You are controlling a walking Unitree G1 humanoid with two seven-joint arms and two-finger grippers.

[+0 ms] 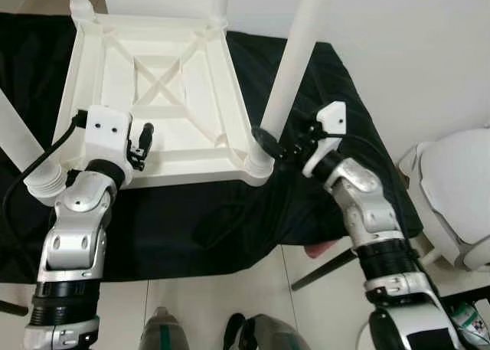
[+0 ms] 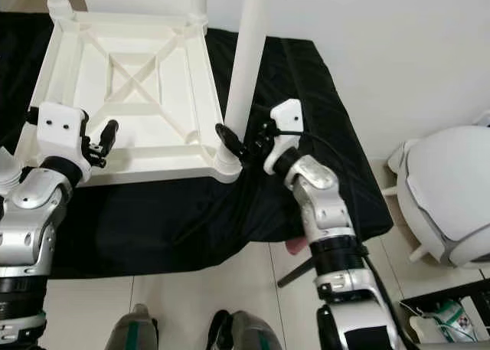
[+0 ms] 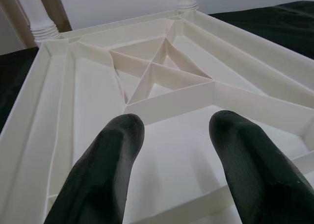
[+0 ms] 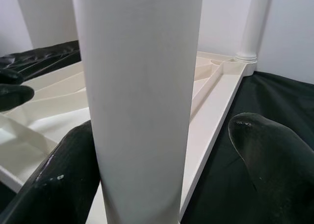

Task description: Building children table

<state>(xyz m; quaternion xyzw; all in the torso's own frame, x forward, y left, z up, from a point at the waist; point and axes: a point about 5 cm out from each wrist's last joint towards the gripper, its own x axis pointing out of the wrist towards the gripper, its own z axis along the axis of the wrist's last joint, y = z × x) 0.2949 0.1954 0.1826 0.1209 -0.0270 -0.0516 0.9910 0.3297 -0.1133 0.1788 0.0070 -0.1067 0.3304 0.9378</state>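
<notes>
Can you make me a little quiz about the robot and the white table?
1. True or false: the table lies upside down on a black cloth.
2. Which gripper has its fingers around a table leg? A) left B) right C) both
3. Fill in: the left gripper hovers open over the table's ______.

Key:
1. True; its ribbed underside faces up and the legs point upward.
2. B; the right gripper is open with a finger on each side of the near right leg.
3. Underside, near the front edge, touching nothing.
</notes>
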